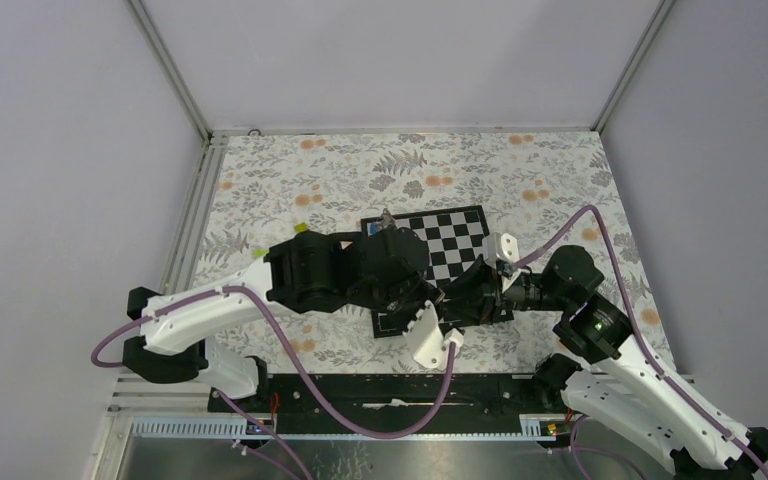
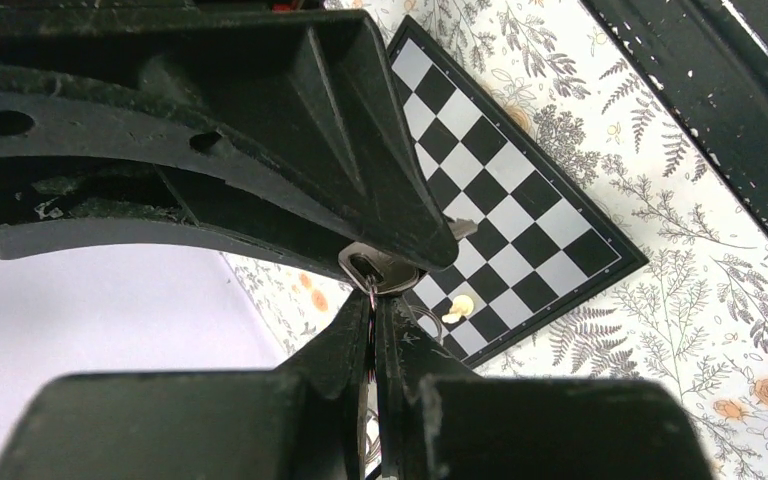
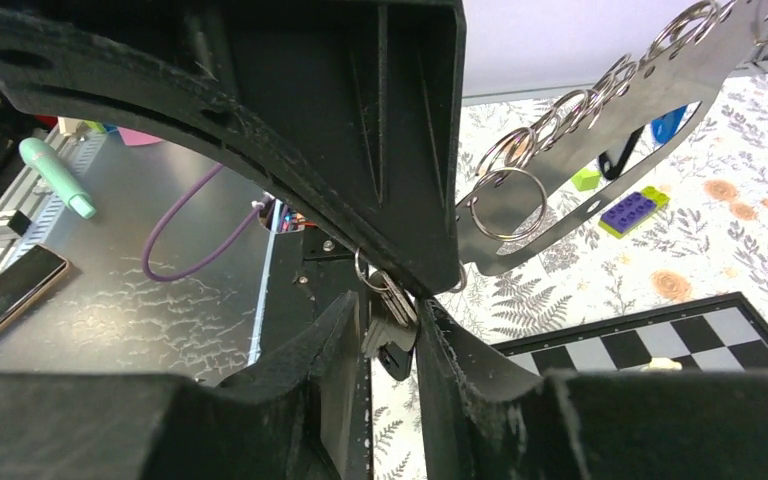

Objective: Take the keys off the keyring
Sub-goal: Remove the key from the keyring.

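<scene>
While the left hand [image 2: 374, 288] is clamped tight on the keys [image 2: 384, 268] — one holed key head pokes out between its fingertips — the right hand [image 3: 398, 300] is part open around them. The two hands meet above the near corner of the chessboard [image 2: 520, 190]. From the right hand the keyring [image 3: 650, 80] stretches away — a grey strap strung with metal rings, with a blue clip [image 3: 668, 122] showing beside it. On the board stands a pale pawn [image 2: 457, 310]. Farther out on the floral counter [image 1: 290, 180] lie a lime-green piece [image 3: 586, 178] and a purple-and-lime toy brick.

No legible text or markings.
</scene>
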### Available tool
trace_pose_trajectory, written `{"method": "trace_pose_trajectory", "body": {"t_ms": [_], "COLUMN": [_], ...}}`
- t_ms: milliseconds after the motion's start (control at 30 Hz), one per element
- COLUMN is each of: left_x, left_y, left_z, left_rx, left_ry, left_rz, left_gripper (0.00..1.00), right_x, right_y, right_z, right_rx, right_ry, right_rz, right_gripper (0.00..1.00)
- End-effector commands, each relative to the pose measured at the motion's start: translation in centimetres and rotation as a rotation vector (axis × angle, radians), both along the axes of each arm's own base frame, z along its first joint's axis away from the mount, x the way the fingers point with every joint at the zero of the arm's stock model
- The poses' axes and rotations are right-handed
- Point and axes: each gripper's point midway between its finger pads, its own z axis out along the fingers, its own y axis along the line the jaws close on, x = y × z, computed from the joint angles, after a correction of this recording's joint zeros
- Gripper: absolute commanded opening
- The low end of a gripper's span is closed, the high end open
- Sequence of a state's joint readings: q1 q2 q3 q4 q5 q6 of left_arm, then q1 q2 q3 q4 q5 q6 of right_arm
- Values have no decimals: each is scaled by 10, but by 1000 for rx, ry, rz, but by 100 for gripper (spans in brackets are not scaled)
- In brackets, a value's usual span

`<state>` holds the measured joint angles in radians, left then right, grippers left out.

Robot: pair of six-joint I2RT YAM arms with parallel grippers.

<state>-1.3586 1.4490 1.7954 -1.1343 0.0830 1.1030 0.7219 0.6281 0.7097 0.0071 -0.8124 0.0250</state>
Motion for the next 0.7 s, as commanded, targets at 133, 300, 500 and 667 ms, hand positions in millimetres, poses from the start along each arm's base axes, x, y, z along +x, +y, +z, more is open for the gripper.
{"method": "trace_pose_trajectory", "body": {"t_ms": [133,300,500,667], "left_x": [18,18,14,13], "left_y": [-3,-4,-6,-6], "left_z": [3,1,1,1], "left_rx": [-11,-6,-7,-6], "left_ry": [-80,-74,-70,-69], "left_rz": [45,48,37,34], "left_gripper": [0,0,0,0], "right_x": [-21,-17,-2,8], "right_y": [-3,-3,-1,1], "right_z": [31,35,33,27], "right_rx": [67,89,86,64], "right_ry": [4,4,6,22], "right_rz": [84,59,-16,-63], "right_gripper": [36,45,47,51]}}
